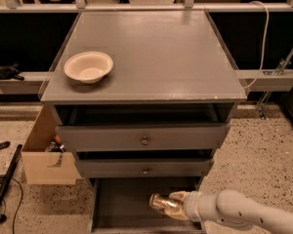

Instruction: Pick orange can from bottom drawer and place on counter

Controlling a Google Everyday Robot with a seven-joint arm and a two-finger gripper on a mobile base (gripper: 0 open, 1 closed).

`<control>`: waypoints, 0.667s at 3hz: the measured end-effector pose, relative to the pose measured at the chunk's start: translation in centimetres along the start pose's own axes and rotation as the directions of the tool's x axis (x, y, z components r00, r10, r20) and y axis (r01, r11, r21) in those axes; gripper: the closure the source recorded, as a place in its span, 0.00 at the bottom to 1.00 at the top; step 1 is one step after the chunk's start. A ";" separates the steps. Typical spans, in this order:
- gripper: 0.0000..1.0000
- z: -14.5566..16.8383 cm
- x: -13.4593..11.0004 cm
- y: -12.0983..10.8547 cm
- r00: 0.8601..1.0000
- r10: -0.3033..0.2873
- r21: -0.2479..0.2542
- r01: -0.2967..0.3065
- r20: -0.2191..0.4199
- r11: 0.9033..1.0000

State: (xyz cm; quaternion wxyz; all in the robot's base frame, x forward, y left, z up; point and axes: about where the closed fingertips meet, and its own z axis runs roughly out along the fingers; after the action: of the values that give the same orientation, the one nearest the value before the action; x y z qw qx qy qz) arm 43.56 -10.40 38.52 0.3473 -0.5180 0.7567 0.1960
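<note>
The orange can [161, 203] is a small shiny golden can, lying sideways in my gripper [170, 204]. The gripper is shut on it and holds it over the open bottom drawer [117, 204], a dark grey tray at the cabinet's foot. My white arm [244, 212] reaches in from the lower right. The counter [156, 52] is the broad grey cabinet top above, with a cream-white bowl [88, 66] on its left side.
Two shallower grey drawers with round knobs [145, 141] stand partly pulled out above the bottom drawer. A cardboard box [44, 155] sits on the speckled floor left of the cabinet. A dark pole [5, 184] lies at far left. A white cable [263, 43] hangs at right.
</note>
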 end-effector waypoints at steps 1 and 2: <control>1.00 -0.3 -0.5 0.1 1.000 -0.008 0.006 0.008 0.004 1.000; 1.00 -0.7 -1.0 0.1 1.000 -0.015 0.012 0.015 0.006 1.000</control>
State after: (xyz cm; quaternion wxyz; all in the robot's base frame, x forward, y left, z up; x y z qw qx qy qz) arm 43.46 -10.22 39.74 0.3541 -0.5211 0.7529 0.1904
